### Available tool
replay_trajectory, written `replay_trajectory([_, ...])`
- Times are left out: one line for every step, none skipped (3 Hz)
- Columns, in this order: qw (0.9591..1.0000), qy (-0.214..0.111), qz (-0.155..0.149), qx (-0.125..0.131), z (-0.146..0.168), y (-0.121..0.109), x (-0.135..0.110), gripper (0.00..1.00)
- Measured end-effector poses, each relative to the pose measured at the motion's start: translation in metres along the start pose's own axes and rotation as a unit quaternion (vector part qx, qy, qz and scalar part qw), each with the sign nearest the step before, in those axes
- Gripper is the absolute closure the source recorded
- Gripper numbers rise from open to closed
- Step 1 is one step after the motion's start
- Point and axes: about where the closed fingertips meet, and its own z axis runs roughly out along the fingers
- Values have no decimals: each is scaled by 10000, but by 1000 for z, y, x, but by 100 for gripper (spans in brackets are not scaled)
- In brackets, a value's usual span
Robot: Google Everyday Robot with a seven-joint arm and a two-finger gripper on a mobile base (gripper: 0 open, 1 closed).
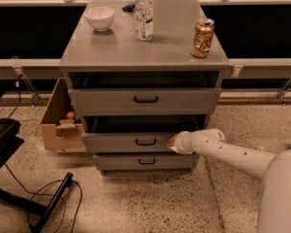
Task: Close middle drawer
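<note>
On a speckled floor [136, 203], at a grey cabinet [169, 47], pressing gripper [173, 142] (grip unclear) against the right end of the partly open middle drawer [121, 142], seemingly mid-push; next needing a straight inward shove until flush.

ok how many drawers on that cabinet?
3. Top drawer sits just under the cabinet top. The middle drawer is below it, pulled out, with the gripper at its front's right end. The bottom drawer is nearest the floor. None look hidden.
</note>
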Motion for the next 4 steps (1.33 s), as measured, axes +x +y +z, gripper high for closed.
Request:
replay_trajectory([9996, -54, 76, -276, 8, -17, 10, 100])
replay_trajectory([9982, -51, -186, -562, 22, -36, 24, 100])
replay_trajectory([9982, -51, -186, -562, 22, -35, 23, 100])
replay_trajectory([9982, -51, -185, -563, 22, -35, 23, 81])
